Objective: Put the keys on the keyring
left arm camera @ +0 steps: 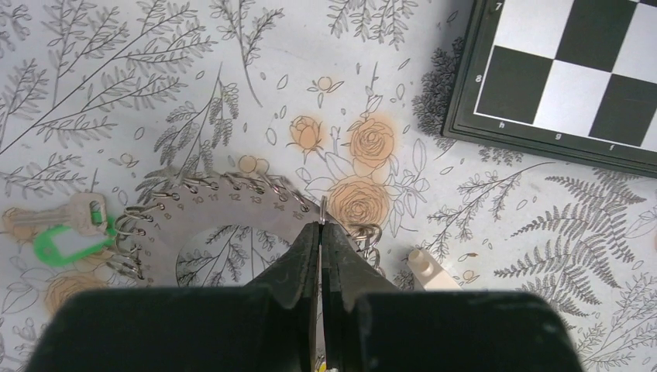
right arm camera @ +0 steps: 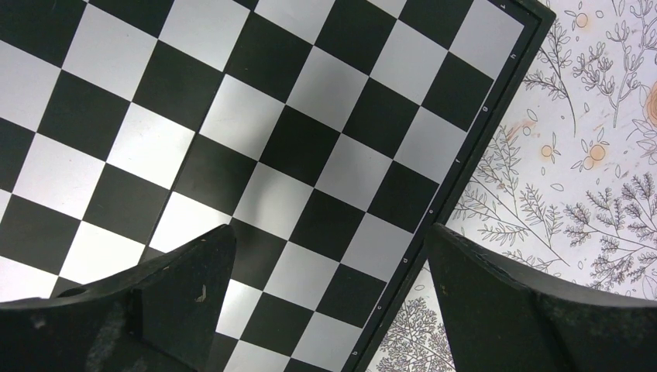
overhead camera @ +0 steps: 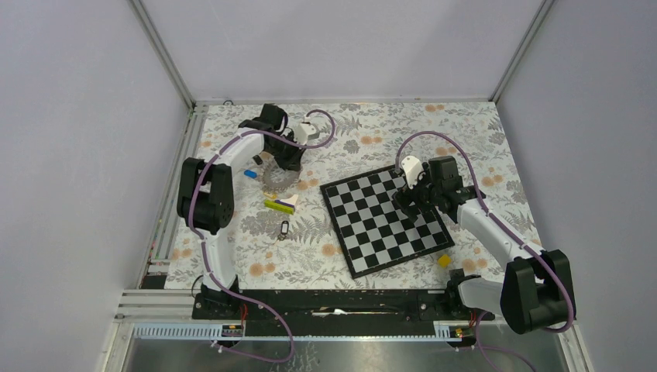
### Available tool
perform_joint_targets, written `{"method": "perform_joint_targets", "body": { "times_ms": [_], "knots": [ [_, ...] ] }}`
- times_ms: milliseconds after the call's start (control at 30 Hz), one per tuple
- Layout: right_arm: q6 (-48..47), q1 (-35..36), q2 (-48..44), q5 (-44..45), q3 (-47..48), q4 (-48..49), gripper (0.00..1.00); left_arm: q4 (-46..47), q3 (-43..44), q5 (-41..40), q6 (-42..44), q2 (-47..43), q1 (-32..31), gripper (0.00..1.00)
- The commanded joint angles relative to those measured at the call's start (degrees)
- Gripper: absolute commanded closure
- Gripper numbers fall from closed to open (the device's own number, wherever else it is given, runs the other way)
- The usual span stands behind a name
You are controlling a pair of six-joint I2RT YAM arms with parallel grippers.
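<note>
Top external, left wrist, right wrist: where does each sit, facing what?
Top external: above and behind both arms, looking down on the table; both show.
Left wrist: above the keyring, facing down; shut left tool shows.
Right wrist: above the chessboard, facing down; open right tool shows.
Shared: chessboard in all three.

Robotics lab cell by the look of it, not anybody's home. Boxed in by plain grey wall panels (overhead camera: 333, 46) beyond and to either side of the left gripper (overhead camera: 288, 161) and right gripper (overhead camera: 404, 200), joined at the corners by bare aluminium struts (overhead camera: 166, 58). Under both grippers, a floral tablecloth (overhead camera: 372, 132), homely in pattern, yet spread across a framed work table. Well behind the grippers, at the near edge, a black mounting rail (overhead camera: 341, 298) beside slotted aluminium rails (overhead camera: 155, 298). Purple cables (overhead camera: 434, 138) looping openly along each arm. Directly below the right gripper, a chessboard (overhead camera: 383, 221).
</note>
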Motion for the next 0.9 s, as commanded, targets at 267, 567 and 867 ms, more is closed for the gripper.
{"method": "perform_joint_targets", "body": {
  "times_ms": [267,567,867],
  "knots": [
    [4.5,0.4,-2.3,-8.9,4.2,-1.0,0.01,-0.2,-1.5,11.6,-1.4,-7.1,0.0,1.00],
    [9.6,1.9,3.7,-23.4,24.3,-8.5,0.01,-6.1,4.8,15.8,1.0,-15.1,0.0,1.00],
    [20.0,6.5,12.2,-34.2,42.7,-7.9,0.05,-4.0,11.0,25.8,-10.7,-20.9,-0.4,1.00]
  ]
}}
